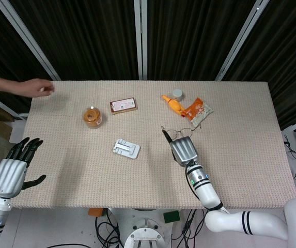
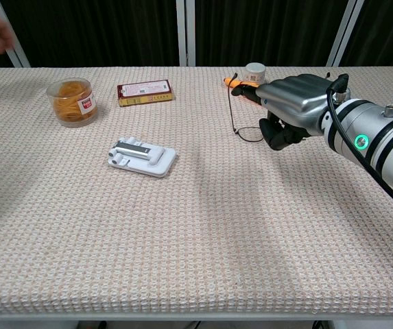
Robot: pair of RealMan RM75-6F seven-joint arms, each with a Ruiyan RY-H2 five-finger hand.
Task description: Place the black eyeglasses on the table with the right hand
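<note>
The black eyeglasses are thin-framed and sit in the fingers of my right hand, right of the table's middle. In the chest view they hang tilted from under the curled fingers, with one temple arm sticking up and a lens low near the woven table. Whether the lens touches the table I cannot tell. My left hand hovers off the table's front left corner with its fingers spread and nothing in it; only the head view shows it.
Behind the right hand lie an orange toy, a small white-capped pot and an orange snack packet. A white device, a brown box and a jar lie to the left. A person's hand is in the air over the far left corner.
</note>
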